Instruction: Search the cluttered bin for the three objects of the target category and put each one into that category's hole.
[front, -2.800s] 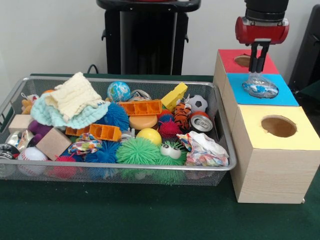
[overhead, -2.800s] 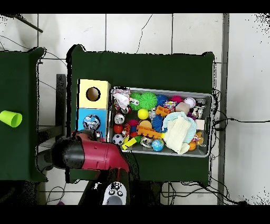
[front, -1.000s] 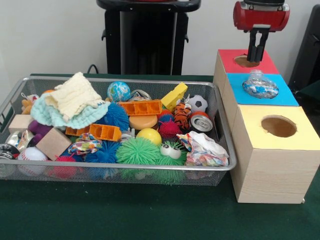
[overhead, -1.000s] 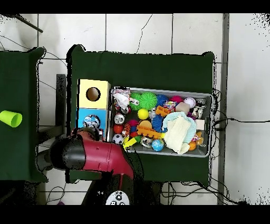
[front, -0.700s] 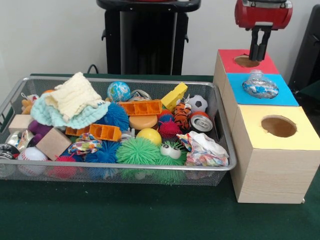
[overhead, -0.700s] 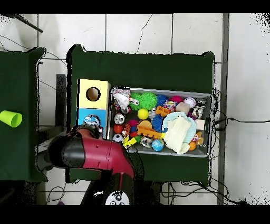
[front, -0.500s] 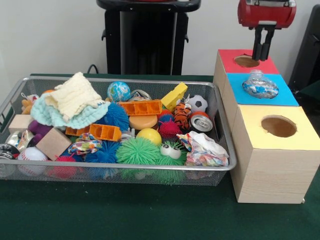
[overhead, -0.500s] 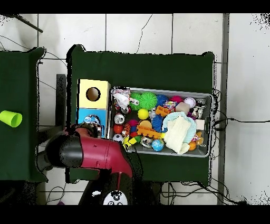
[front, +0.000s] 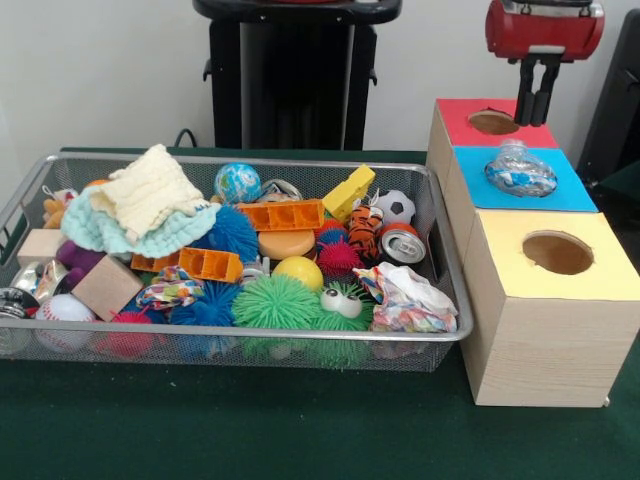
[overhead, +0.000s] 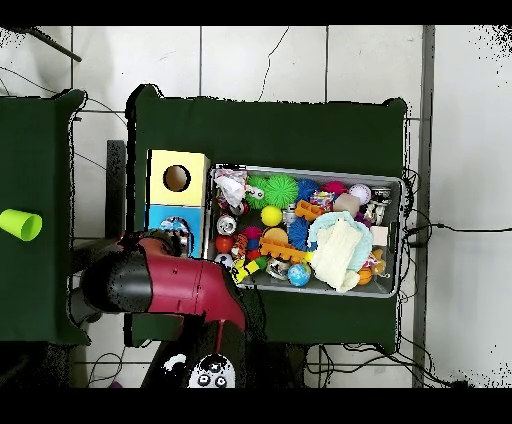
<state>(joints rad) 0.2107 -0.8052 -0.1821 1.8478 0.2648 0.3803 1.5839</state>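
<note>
While bin (front: 440, 300) brims with toys, bottle (front: 520, 170) plugs blue hole.

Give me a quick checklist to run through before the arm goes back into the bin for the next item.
1. Claw empty: ok, nothing hangs from it.
2. Claw clear of the boxes: ok, it is above the blue-topped box.
3. Crumpled clear plastic bottle dropped through the blue-topped box: not ok, it lies on top, over the hole.
4. Yellow-topped box hole unblocked: ok.
5. Wire mesh bin beside the boxes: ok.
6. Another target in the bin: cannot tell; a crushed drink can lies near the box end.
</note>
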